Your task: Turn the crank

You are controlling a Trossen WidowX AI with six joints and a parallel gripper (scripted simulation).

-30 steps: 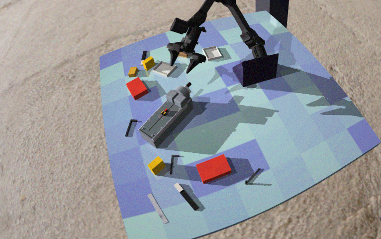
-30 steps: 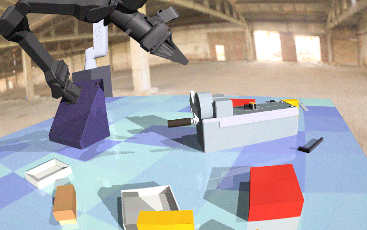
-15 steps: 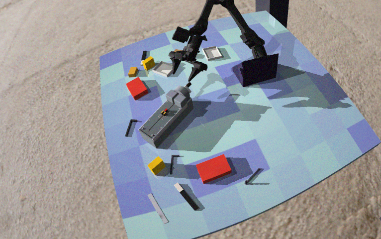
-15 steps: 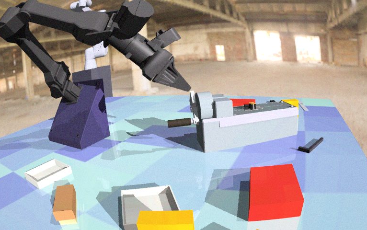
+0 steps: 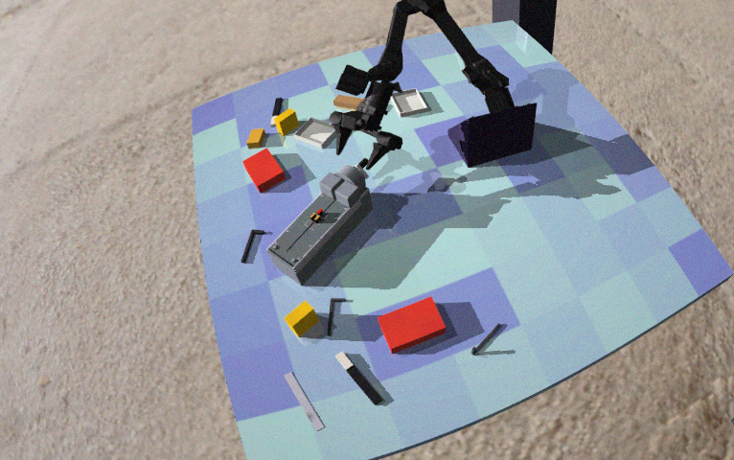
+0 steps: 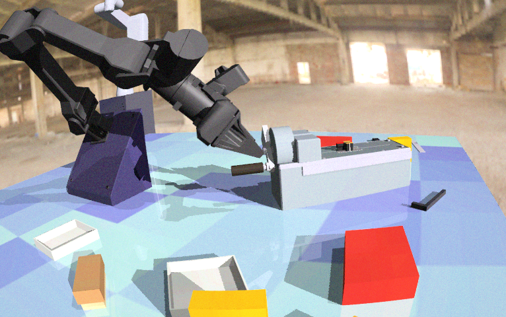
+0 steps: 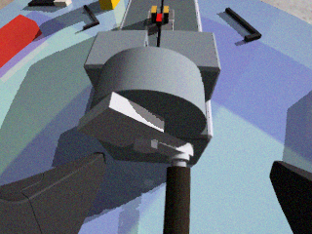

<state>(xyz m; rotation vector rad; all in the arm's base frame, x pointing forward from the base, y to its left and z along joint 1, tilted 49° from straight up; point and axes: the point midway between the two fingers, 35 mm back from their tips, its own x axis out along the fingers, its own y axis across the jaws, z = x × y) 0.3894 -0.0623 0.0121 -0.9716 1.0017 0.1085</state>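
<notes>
The grey machine (image 5: pixel 325 239) (image 6: pixel 346 176) (image 7: pixel 163 53) lies on the table. Its round crank disc (image 5: pixel 351 173) (image 6: pixel 281 145) (image 7: pixel 152 85) faces my gripper. A dark brown handle (image 6: pixel 248 169) (image 7: pixel 177 209) sticks out from the disc's crank arm. The red pointer (image 5: pixel 319 214) (image 7: pixel 158 19) sits on the slide track between the two brass marks (image 7: pixel 154 10), close to level with them. My gripper (image 5: pixel 355 157) (image 6: pixel 263 154) (image 7: pixel 190 167) is open and empty. It hangs just above the handle's inner end, with one finger on each side and neither touching it.
Red blocks (image 5: pixel 263 169) (image 5: pixel 411 323), yellow blocks (image 5: pixel 286 121) (image 5: pixel 301 317), white trays (image 5: pixel 315 131) (image 5: pixel 411 103), and dark L-shaped keys (image 5: pixel 249 244) (image 5: pixel 331 313) lie around the machine. The arm's dark base (image 5: pixel 499 133) stands at the back right.
</notes>
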